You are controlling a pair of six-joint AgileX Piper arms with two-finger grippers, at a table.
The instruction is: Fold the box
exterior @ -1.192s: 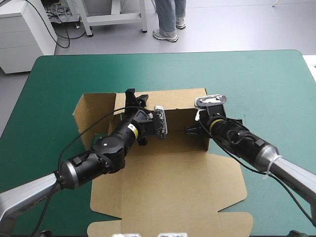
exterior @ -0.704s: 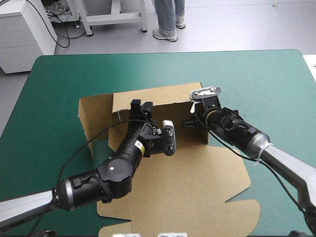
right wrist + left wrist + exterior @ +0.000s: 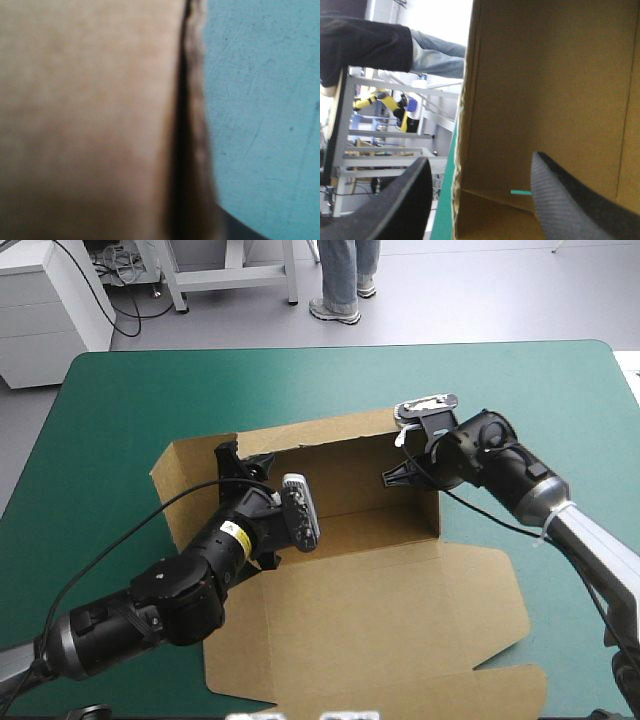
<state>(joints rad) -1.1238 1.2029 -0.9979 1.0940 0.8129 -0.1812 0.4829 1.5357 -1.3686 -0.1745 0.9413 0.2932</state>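
Note:
The brown box (image 3: 370, 610) lies mid-table, its back wall and two side walls raised and its lid flat toward the near edge. My left gripper (image 3: 238, 462) is at the back wall's top edge, near the left corner. In the left wrist view it (image 3: 481, 159) stands open, with the wall's edge (image 3: 462, 125) between the two black fingers. My right gripper (image 3: 395, 477) is at the right wall's inner face, near the back corner. The right wrist view is filled by brown board (image 3: 85, 110) very close up, with teal-green cover (image 3: 265, 100) beside its edge.
Teal-green cover (image 3: 120, 410) shows on every side of the box. The lid's flaps (image 3: 500, 690) reach close to the table's near edge. The left side flap (image 3: 185, 490) stands tilted outward.
The box has turned and slid to the right. My left gripper moved from the middle of the back wall to its left corner. My right gripper stayed nearly in place at the right wall.

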